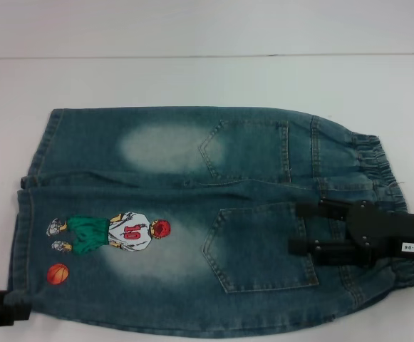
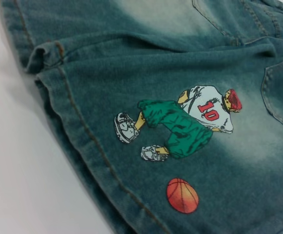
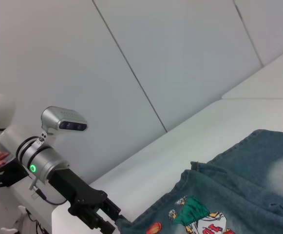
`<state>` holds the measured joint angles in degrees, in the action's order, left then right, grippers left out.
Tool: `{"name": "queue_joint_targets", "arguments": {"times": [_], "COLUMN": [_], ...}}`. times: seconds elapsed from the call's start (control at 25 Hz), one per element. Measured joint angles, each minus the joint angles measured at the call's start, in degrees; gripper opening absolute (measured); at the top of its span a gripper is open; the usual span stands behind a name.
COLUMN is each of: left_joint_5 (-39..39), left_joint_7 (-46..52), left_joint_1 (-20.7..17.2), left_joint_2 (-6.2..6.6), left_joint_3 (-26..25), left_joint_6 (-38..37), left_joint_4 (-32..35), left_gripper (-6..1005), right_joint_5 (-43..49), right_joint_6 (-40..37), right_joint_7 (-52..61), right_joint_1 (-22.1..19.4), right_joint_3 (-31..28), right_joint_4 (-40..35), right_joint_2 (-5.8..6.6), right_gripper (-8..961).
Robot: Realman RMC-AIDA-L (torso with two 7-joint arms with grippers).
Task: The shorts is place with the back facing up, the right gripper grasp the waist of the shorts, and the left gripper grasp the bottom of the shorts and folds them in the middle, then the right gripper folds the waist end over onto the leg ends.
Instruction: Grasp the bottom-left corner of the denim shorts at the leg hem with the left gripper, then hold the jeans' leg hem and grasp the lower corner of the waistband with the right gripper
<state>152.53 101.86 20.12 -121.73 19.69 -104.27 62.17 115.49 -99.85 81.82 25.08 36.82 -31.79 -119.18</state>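
So the shorts (image 1: 192, 214) are lying flat, back up, on the white tabletop (image 1: 192, 78), nothing folded yet. Right hand (image 1: 308, 228) sits spread open over the waist, not gripping. Left hand (image 1: 7, 313) is at the near hem corner; can't tell its fingers.

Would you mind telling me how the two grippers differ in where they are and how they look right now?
The right gripper lies over the shorts beside the gathered waistband, while the left gripper sits at the near corner of the leg hem. The right one carries a white label; the left one joins a silver cuff. Both are black and two-fingered.
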Motion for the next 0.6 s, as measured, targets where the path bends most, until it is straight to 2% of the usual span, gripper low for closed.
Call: {"name": "queue_joint_targets", "arguments": {"times": [0.28, 0.6], "left_joint_5": [0.0, 0.0], "left_joint_7": [0.8, 2.2], "left_joint_1": [0.0, 0.1], "left_joint_2": [0.0, -0.09], "left_joint_3": [0.0, -0.3], "left_joint_6": [2.2, 4.6], "left_joint_4": [0.0, 0.1], "left_gripper": [556, 197], "right_joint_5": [0.0, 0.0], "right_joint_6": [-0.4, -0.5], "right_joint_7": [0.0, 0.0], "right_joint_1": [0.0, -0.1], "right_joint_3": [-0.5, -0.5], "right_joint_4": [-0.1, -0.1], "right_joint_2": [0.0, -0.07], "right_gripper": [941, 941]}}
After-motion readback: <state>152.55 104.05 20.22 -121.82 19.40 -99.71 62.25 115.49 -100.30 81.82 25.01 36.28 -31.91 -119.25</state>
